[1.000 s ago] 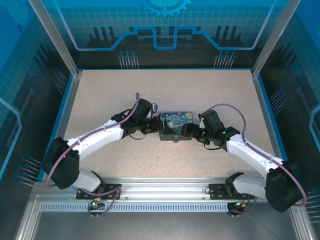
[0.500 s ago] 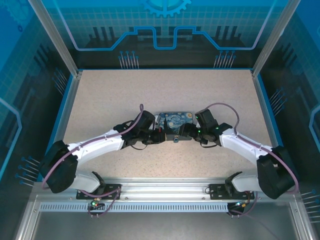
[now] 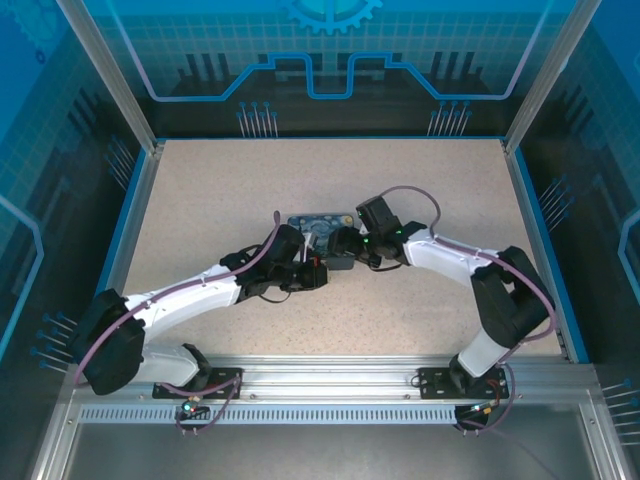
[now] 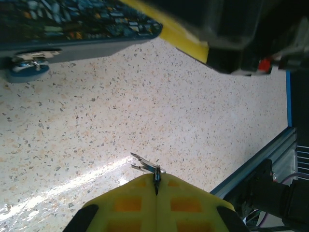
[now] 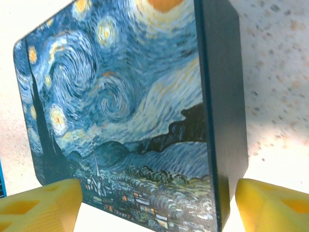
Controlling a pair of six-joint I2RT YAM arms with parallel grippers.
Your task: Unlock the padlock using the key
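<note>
1. The speckled, stone-look tabletop (image 3: pixel 200 190) has a blue rim, with open room on all sides of the box (image 5: pixel 125 111).
2. The box is rectangular with rounded corners, a glossy Starry Night print and dark sides.
3. The right gripper (image 5: pixel 157 205) has its jaws spread wide astride the box; contact cannot be told.
4. The left gripper (image 4: pixel 157 191) has its jaws pressed together, pinching the key (image 4: pixel 144 166), a thin dark forked sliver.
5. The padlock (image 4: pixel 28 65) is small, bluish-grey metal, at the box's edge, well apart from the key.

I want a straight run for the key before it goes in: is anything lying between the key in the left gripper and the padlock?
Nothing visible. In the left wrist view, bare table lies between the key and the padlock at the box's edge.
</note>
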